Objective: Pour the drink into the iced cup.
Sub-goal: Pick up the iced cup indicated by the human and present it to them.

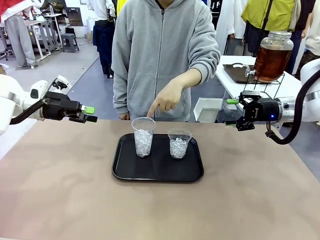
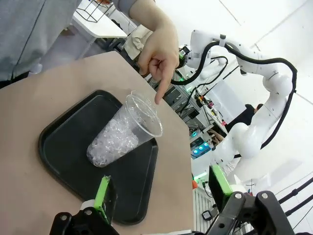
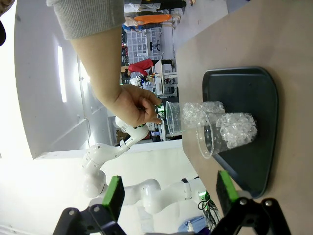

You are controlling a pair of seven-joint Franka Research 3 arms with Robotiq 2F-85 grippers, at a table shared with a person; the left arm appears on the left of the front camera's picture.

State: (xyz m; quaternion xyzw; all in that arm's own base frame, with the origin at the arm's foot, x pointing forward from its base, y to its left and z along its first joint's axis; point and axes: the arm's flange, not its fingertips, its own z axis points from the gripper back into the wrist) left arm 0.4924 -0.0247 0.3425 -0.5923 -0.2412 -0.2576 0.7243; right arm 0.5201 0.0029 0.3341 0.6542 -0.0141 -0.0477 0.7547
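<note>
- The brown counter point(image 1: 60, 190) is bare along its near side.
- A black tray point(image 1: 130, 167) lies flat at mid-counter with two clear plastic cups on it.
- The taller cup point(image 1: 143, 136) stands on the tray's left part. It is upright with its mouth up and its long axis vertical, and ice point(image 1: 143, 142) fills roughly its lower half.
- The shorter cup point(image 1: 179, 142) stands just beside it on the right, not touching. It is also upright, with ice heaped nearer the rim.
- The left hand point(image 1: 91, 114) hangs in the air over the far left edge of the counter. Its fingers lie level and point toward the middle, spread wide and empty. In its own wrist view the green pads point(image 2: 102, 191) stand well apart, with the taller cup point(image 2: 122, 132) between and beyond them.
- The right hand point(image 1: 231, 112) hangs by the far right edge, pointing back toward the middle. It too is spread wide, with nothing held or touched.
- A person in a grey hooded top stands at the far side. The person's forefinger point(image 1: 151, 111) points down at the far rim of the taller cup, and I cannot tell whether it touches.
- The drink point(image 1: 271, 62), an amber-brown liquid, is farthest off at the right. It fills most of an upright glass jar point(image 1: 275, 37) that sits on a black wire stand point(image 1: 272, 87) on a white side table point(image 1: 292, 90), well apart from both cups.
</note>
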